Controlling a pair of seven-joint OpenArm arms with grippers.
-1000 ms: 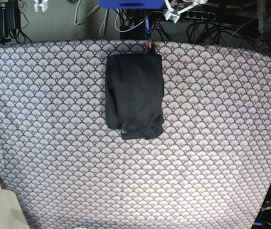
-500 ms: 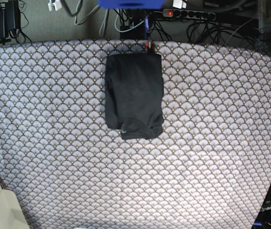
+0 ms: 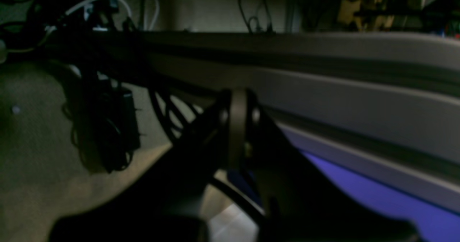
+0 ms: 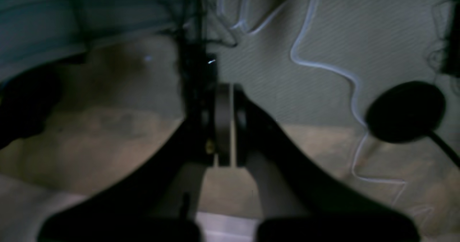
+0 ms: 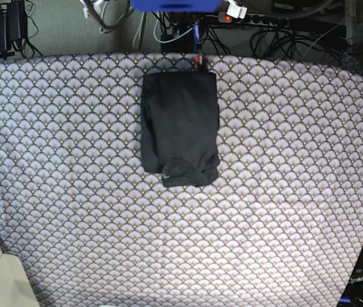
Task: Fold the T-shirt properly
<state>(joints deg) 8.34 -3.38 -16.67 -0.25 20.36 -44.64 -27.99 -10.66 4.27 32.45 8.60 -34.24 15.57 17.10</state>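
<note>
Lying folded at upper centre of the tablecloth (image 5: 283,192), the T-shirt (image 5: 180,128) is judged soft, light, best pinched at its edges; left gripper (image 3: 237,127) and right gripper (image 4: 224,123) are seen closed, empty.

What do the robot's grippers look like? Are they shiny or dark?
They look dark. The left gripper has black fingers that spread wide at the bottom and narrow to a tip, with a greyish strip down the middle. The right gripper has the same black, curved shape with a grey middle strip and a tiny brass-coloured dot low down. Both pictures are dim and blurry, so no markings are visible.
</note>
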